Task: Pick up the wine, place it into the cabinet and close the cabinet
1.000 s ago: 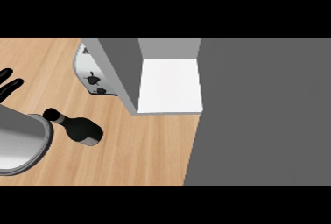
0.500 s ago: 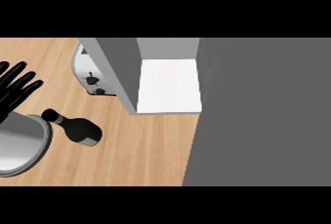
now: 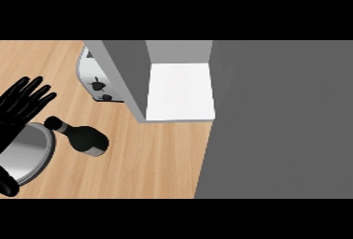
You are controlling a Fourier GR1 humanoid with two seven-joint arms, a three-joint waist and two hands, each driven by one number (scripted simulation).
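At table's left edge: my left hand (image 3: 26, 100) is hovering with fingers spread and straight, holding nothing, over the round grey metal object, the forearm coming in from the left edge.
Right hand: not showing anywhere in the head view.
Wine (image 3: 84, 137): dark bottle lying on the table (image 3: 151, 158), neck pointing up-left toward my fingers, body toward the lower right; just beside my hand, not yet touched as far as I can tell.
Cabinet (image 3: 176, 88): standing open to the right of the wine, white floor showing, grey door (image 3: 124, 74) swung out toward me.
Toaster (image 3: 96, 81): silver, tucked behind the cabinet's left side wall, near the wine.
Step in hand: I am reaching for the wine.
Doing it well: I am judging that curling round the wide body, not the neck, suits best; a lying bottle may roll.
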